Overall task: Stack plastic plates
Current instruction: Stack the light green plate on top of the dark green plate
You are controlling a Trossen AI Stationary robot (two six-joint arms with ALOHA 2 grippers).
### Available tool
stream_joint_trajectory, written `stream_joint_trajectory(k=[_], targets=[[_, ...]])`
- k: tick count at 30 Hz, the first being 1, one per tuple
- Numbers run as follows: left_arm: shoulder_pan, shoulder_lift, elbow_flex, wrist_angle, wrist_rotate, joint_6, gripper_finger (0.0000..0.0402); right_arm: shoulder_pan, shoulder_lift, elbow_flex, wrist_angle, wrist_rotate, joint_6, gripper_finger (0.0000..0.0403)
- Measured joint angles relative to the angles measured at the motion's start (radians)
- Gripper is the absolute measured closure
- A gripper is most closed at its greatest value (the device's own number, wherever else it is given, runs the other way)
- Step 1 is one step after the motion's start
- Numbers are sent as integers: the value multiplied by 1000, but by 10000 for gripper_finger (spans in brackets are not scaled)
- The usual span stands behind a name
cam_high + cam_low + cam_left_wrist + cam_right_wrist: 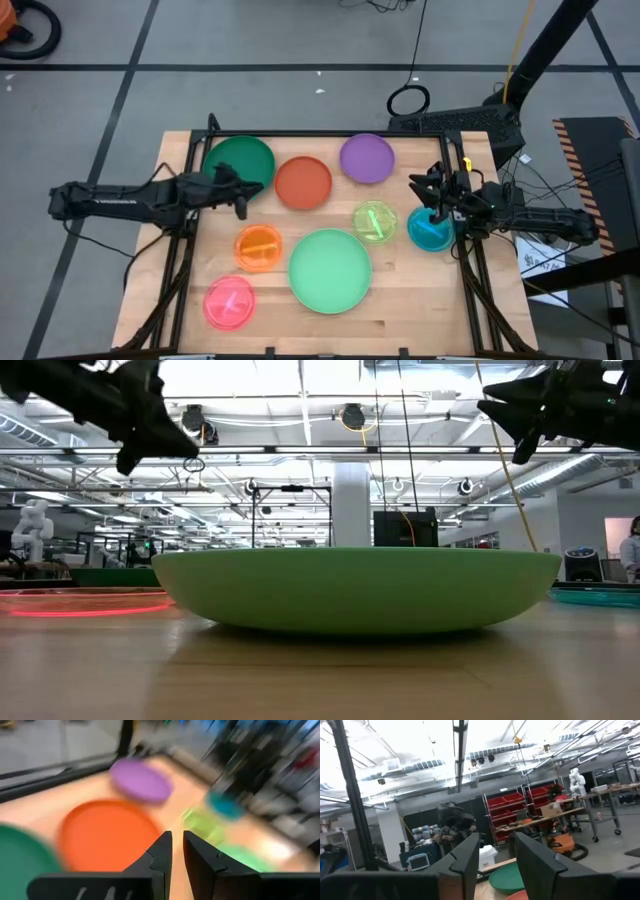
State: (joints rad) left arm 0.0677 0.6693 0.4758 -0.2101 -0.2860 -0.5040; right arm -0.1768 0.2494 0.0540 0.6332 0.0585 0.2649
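Observation:
Eight plastic plates lie flat and apart on the wooden table. Dark green (240, 162), red-orange (303, 183) and purple (367, 158) are along the far side. Lime (375, 221), teal (430, 232) and orange (258, 247) lie mid-table. Light green (330, 270) and pink (229, 302) are nearest. My left gripper (245, 192) hovers over the dark green plate's near right rim, slightly open and holding nothing (176, 840). My right gripper (418, 192) hangs open above the table beside the teal plate, tipped upward toward the room (497, 845).
A black metal frame (330, 133) borders the table on its far side and down both side edges. Bare wood lies between the plates and along the near edge. In the low view the light green plate (355, 590) fills the foreground, with both grippers high above it.

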Motion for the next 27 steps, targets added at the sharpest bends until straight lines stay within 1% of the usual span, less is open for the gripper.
stream_joint_trajectory(k=[2,3,6,8,10,12,17,22,27], targets=[[0,58,68,-124,-19,19,348,0,5,0,5,2,0,284],[0,85,96,-159,-22,30,348,0,8,0,10,5,1,284],[-5,165,149,-187,-10,63,348,0,10,1,12,24,1,284],[-16,216,167,-174,37,84,348,0,10,1,10,24,0,284],[-32,266,173,-134,85,105,348,0,10,1,11,24,0,284],[-54,316,173,-100,106,118,348,0,10,1,9,24,-1,284],[-122,447,173,-2,111,171,348,0,10,2,3,24,-8,284],[-189,584,173,151,111,221,348,0,10,2,2,24,-16,284],[-221,712,173,282,107,236,348,0,10,2,1,24,-47,284]])
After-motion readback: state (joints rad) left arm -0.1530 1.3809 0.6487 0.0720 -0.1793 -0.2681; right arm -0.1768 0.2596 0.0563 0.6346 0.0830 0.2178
